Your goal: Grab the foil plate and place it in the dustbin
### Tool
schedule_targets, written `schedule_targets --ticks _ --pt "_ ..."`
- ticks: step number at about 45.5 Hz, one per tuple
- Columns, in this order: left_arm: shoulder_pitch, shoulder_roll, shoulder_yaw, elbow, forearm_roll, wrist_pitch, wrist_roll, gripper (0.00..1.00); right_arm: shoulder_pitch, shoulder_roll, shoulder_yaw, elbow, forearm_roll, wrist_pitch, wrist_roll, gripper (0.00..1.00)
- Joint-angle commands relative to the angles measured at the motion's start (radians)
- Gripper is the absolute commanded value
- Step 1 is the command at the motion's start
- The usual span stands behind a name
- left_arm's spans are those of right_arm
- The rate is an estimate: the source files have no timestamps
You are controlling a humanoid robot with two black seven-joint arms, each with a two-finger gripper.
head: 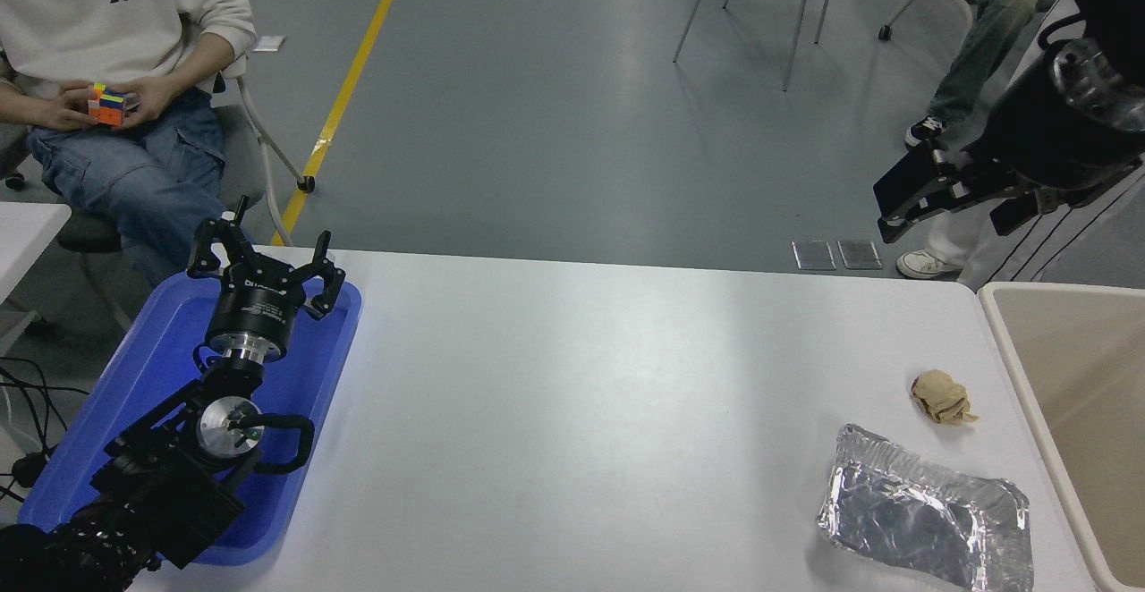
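Observation:
The foil plate [926, 520] lies flat on the white table near its front right corner, crinkled and silver, with nothing touching it. Right of it, at the picture's edge, stands the beige dustbin [1009, 342]; its inside looks bare. My right gripper [894, 209] hangs high above the table's far right corner, well away from the plate, open with nothing between its fingers. My left gripper [266, 261] is parked over the blue tray at the lower left, fingers spread open and holding nothing.
A crumpled tan paper ball [941, 397] sits just behind the foil plate. The blue tray [309, 395] lies at the table's left end. A seated person [116, 55] at the far left holds a coloured cube. Another person's legs [979, 46] and chairs are beyond the table.

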Motion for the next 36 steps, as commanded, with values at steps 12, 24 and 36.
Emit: schedule_targets --ticks 12,24,36 --pt "0.0 0.001 0.001 0.002 0.0 0.001 0.0 1.0 0.003 -0.001 0.0 0.0 0.0 0.0 0.0 1.0" --pt "0.0 -0.001 0.001 0.0 0.0 0.0 0.0 1.0 -0.006 0.005 0.002 0.0 0.0 0.0 0.0 1.0" --pt "0.0 -0.001 0.001 0.0 0.0 0.001 0.0 1.0 -0.022 0.01 0.001 0.0 0.0 0.0 0.0 1.0"
